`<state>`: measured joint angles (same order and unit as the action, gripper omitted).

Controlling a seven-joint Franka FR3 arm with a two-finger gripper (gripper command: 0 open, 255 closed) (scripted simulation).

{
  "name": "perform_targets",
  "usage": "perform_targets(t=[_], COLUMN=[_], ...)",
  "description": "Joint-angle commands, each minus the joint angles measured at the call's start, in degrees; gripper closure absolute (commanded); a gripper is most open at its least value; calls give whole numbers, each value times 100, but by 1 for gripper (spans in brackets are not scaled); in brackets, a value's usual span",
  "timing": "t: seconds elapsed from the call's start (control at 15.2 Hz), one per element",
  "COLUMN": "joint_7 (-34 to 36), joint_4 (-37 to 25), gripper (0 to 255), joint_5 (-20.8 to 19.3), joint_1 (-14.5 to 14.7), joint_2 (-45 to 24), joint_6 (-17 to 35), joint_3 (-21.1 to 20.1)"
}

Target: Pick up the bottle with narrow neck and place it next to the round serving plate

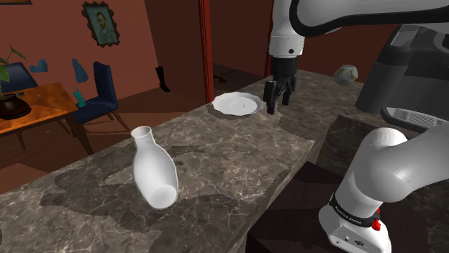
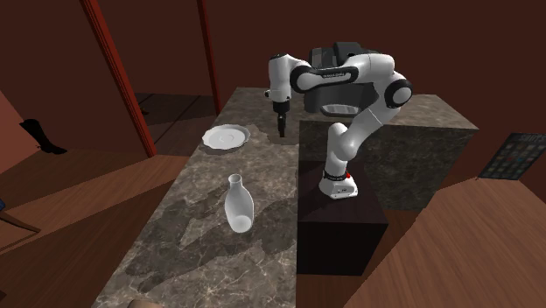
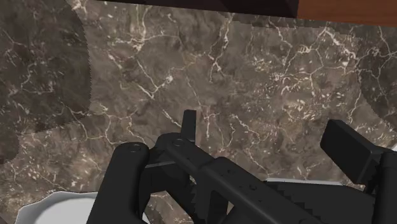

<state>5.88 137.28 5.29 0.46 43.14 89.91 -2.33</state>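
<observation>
A dark marble table runs past red-brown walls. Beyond it stand a wooden dining table bearing a potted plant, a blue chair and, on the wall above, a framed portrait. A speckled ball sits near the marble's far end.

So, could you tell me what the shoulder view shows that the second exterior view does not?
The shoulder view adds a framed portrait, blue chairs and a wooden table beyond the marble counter. The second exterior view adds the arm entire and a dark gridded object at its right edge. Both share that counter, the white bottle, white plate and open gripper.
</observation>
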Motion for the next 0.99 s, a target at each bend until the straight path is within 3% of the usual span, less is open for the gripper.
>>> perform_targets(t=[0.0,0.46,0.92], joint_7=[0,1001,2032], joint_4=[0,-746,-1807], gripper=[0,0,0], joint_5=[0,422,511], joint_1=[0,232,334], joint_2=[0,-747,-1761], joint_6=[0,193,334], joint_3=[0,-864,-1692])
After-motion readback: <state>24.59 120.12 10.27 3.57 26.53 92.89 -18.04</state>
